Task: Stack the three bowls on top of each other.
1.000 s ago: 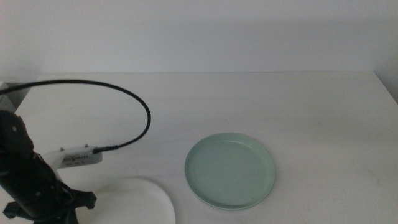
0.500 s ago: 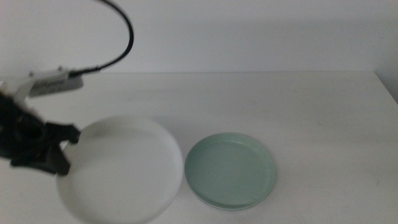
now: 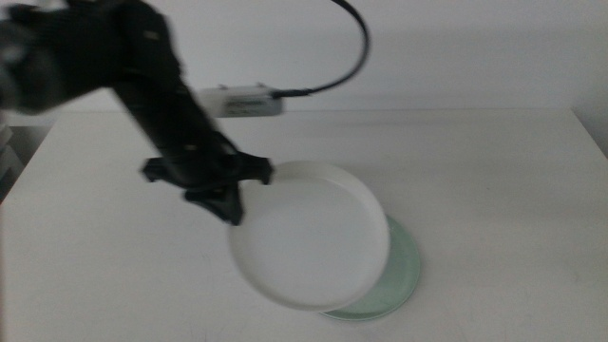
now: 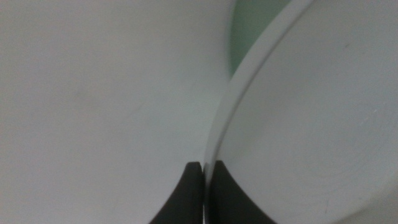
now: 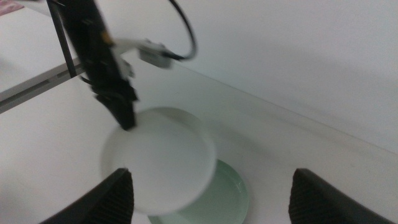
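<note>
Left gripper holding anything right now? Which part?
Yes: the left gripper is shut on the white bowl, pinching its rim, above the mint green bowl. The right gripper is open and holds nothing.

upper bowl (image 3: 309, 237) over lower bowl (image 3: 404, 275), overlapping

White bowl (image 3: 309, 237) carried from the table's near left edge, lifted rightward, now overlapping the green bowl (image 3: 404, 275), left gripper (image 3: 231, 207) swung inward with it

Two bowls in sight – one white bowl (image 3: 309, 237), one mint green bowl (image 3: 404, 275) – and two arms
</note>
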You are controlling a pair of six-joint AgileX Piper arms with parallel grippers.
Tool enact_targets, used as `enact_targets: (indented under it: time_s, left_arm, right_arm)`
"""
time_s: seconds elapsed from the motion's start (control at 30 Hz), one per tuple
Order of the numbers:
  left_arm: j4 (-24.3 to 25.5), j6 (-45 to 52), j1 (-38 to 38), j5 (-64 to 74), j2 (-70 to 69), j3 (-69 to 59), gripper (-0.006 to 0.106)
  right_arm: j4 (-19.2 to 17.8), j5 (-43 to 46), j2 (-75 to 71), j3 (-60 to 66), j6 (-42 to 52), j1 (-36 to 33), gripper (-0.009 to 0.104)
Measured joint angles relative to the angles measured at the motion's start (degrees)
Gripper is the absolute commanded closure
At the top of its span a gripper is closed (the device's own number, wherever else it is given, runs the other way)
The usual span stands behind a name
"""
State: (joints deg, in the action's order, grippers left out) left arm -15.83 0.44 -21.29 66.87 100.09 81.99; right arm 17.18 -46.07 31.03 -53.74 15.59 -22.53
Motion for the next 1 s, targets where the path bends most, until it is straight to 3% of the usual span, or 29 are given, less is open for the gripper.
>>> enact_targets:
  time_s: [0.4,0.57,0.8,1.0]
  left_arm:
    - [-0.83,-0.97,-5.3,-2.4,14.25,9.25,0.102]
    - [-1.49,-0.87,-5.3,-4.79,15.22,9.32,0.076]
    - [-2.53,1.13,-5.3,-5.92,14.85,9.38,0.01]
    - [-0.83,1.47,-4.74,-6.24,9.53,9.38,0.01]
  right_arm:
    - [0.0,0.0,0.0,0.0,0.0,0.0,0.03]
    - [0.0,0.0,0.0,0.0,0.0,0.0,0.03]
    - [0.0,0.0,0.0,0.0,0.0,0.0,0.03]
    - [0.0,0.0,0.0,0.0,0.0,0.0,0.03]
